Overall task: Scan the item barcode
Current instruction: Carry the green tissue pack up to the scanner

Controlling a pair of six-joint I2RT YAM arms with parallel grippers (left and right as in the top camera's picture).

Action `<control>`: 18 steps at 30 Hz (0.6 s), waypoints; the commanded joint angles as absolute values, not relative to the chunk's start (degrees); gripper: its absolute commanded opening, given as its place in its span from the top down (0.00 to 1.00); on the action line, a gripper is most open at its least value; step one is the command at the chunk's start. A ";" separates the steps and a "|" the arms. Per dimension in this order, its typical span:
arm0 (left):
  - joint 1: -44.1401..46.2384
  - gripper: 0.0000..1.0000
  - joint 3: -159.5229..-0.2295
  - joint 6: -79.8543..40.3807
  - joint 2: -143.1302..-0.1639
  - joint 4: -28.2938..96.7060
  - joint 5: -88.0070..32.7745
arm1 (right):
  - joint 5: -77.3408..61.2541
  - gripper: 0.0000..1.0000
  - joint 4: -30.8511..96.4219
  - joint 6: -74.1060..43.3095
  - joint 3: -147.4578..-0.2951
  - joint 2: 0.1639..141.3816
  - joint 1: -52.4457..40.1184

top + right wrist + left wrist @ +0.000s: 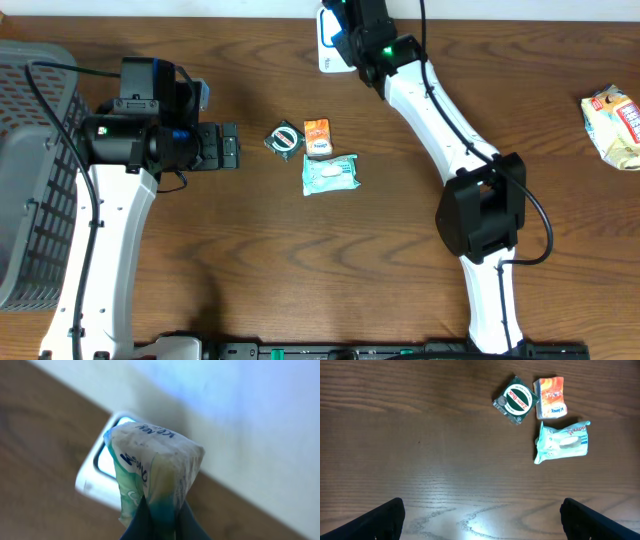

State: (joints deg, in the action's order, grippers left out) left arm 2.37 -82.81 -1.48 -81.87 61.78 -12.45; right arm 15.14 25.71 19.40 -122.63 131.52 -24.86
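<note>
Pinching the packet point(150, 460) tight in my right fingers point(135, 532) just above the far scanner point(326, 58), I'd rotate it slowly until its barcode faces down, with my left fingers point(380, 520) wide open and empty over the counter point(420, 435).

Basket point(30, 150) at far left of table point(300, 290). My left gripper point(231, 147) to right of basket, over bare wood. Further right, at table middle, three items in one cluster: small square box leftmost, small carton point(317, 137) just beside it on right, wipes pack point(330, 173) just in front of carton. Scanner point(326, 55) at back edge, behind cluster. My right gripper point(159, 520) above scanner, soft pack point(150, 470) between its fingers, over scanner window. Snack bag point(612, 122) alone at far right, well apart from rest.
</note>
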 commanded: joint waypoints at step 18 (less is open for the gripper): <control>2.55 0.02 -82.56 -1.34 -82.00 62.11 -11.92 | 14.98 0.99 7.77 44.88 -123.35 141.38 -24.84</control>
State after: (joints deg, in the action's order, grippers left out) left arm 2.37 -82.81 -1.45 -81.87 61.78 -12.45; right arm 14.39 8.05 43.00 -122.87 141.21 -24.77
